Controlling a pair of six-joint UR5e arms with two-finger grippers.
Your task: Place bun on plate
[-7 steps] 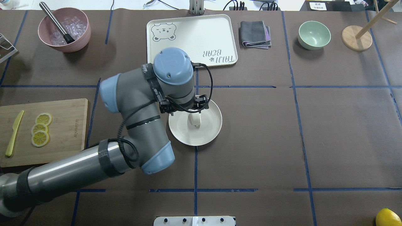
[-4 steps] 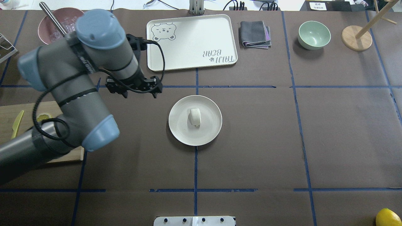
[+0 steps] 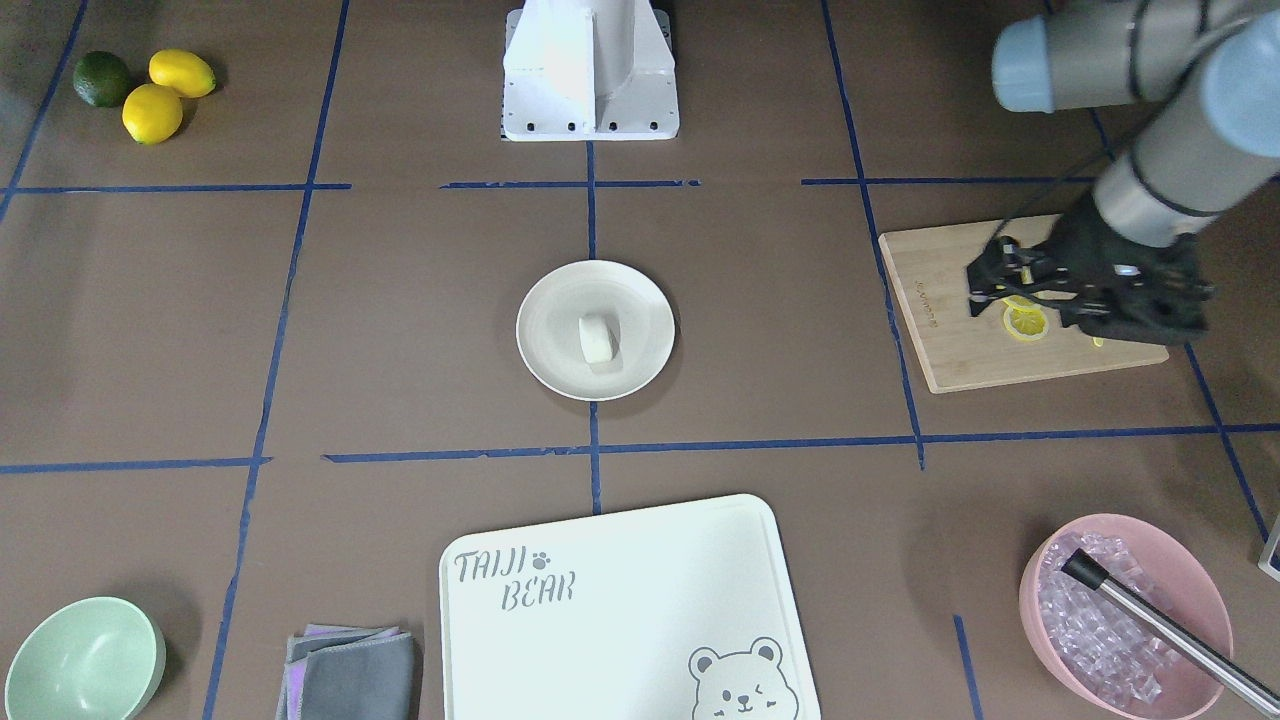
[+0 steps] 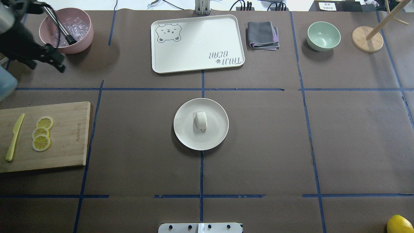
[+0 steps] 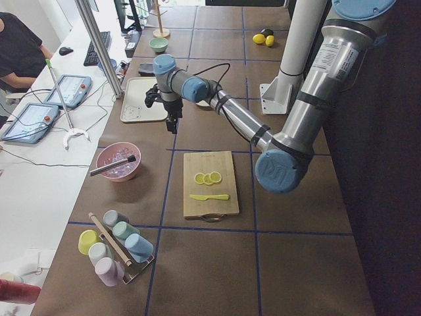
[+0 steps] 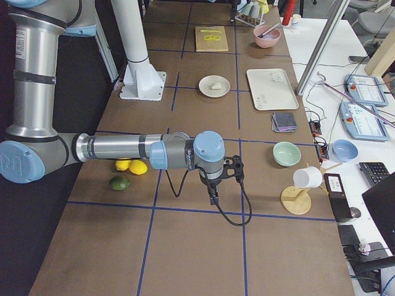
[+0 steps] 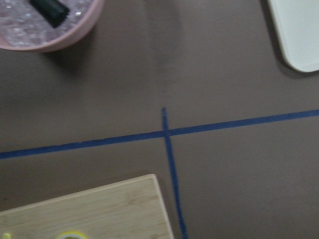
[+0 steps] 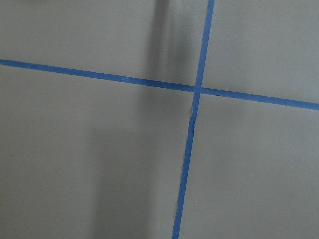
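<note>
Where the left arm hangs: raised over the left side of the worktop, wrist bent downward, left gripper beside the pink bowl, well apart from the plate.
Left jaws: two dark tips stand apart in the overhead view, nothing between them.
Right arm: stretched out well above the table, right gripper pointing down at bare worktop near two lemons and a lime; jaws cannot be told.
Bun: lies near the plate's middle, free of both arms.
Right-side view only: the right arm; the overhead view misses it.
Front-facing view: left gripper overlaps the cutting board; the left-side view sets it between tray and pink bowl.
</note>
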